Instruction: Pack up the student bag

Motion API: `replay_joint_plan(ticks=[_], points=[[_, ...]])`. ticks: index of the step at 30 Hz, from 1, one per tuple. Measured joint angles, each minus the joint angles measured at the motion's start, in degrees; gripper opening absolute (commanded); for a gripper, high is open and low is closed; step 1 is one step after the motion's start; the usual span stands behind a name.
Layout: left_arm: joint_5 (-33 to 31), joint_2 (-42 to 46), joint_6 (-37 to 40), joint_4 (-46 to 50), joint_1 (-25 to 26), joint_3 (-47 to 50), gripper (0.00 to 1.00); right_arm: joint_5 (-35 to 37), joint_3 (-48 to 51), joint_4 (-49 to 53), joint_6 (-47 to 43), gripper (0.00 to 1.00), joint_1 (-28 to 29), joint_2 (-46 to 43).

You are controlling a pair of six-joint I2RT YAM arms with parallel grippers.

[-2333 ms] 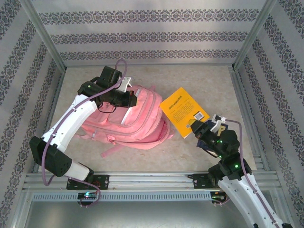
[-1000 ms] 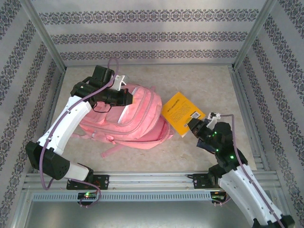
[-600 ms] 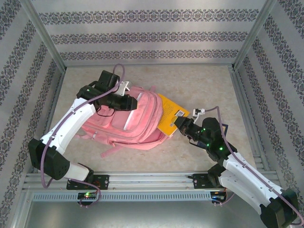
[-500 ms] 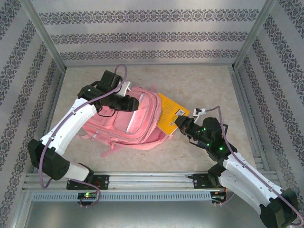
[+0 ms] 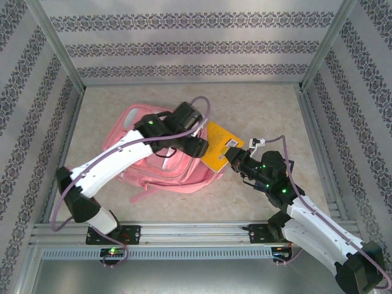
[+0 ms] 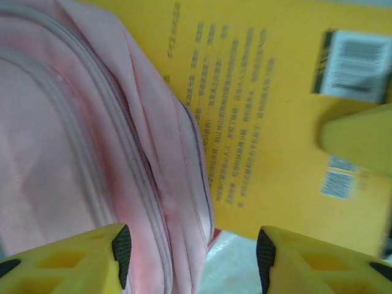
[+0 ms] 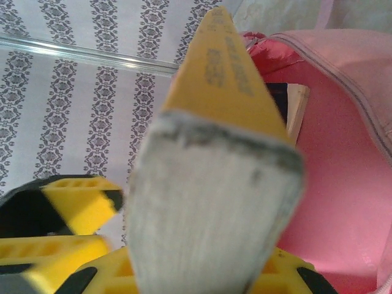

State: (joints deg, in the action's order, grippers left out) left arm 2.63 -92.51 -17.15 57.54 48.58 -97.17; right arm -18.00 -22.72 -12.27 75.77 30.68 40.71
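The student bag (image 5: 153, 162) lies flat on the table, pink, with its opening turned to the right. A yellow book (image 5: 218, 144) is tilted against that opening, and my right gripper (image 5: 235, 158) is shut on its right edge. In the right wrist view the book (image 7: 214, 184) points edge-on at the bag's pink inside (image 7: 343, 184). My left gripper (image 5: 199, 147) reaches across the bag to the book's left edge. Its jaws stand open (image 6: 193, 251) over the bag's zipped rim (image 6: 153, 202), gripping nothing, with the yellow cover (image 6: 269, 122) just beyond.
Patterned walls close in the table on three sides. Metal rails (image 5: 196, 233) run along the near edge by the arm bases. A pale flat edge with a dark patch (image 7: 293, 104) shows inside the bag. Bare tabletop (image 5: 269, 110) lies behind the book.
My left gripper has let go of the bag's top left, opened, and swung right across the bag to the book. The right arm holds the book at the bag's mouth.
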Motion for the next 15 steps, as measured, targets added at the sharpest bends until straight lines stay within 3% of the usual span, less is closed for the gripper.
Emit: replay_joint_plan(ticks=[8,15], points=[[-6.4,-3.3,-0.9,-0.2,0.8,0.0,0.55,0.3,0.0,0.0,0.7,0.0,0.3,-0.5],[-6.5,-5.2,-1.5,-2.3,0.8,1.4,0.54,0.3,0.0,0.0,0.7,0.0,0.3,-0.6]])
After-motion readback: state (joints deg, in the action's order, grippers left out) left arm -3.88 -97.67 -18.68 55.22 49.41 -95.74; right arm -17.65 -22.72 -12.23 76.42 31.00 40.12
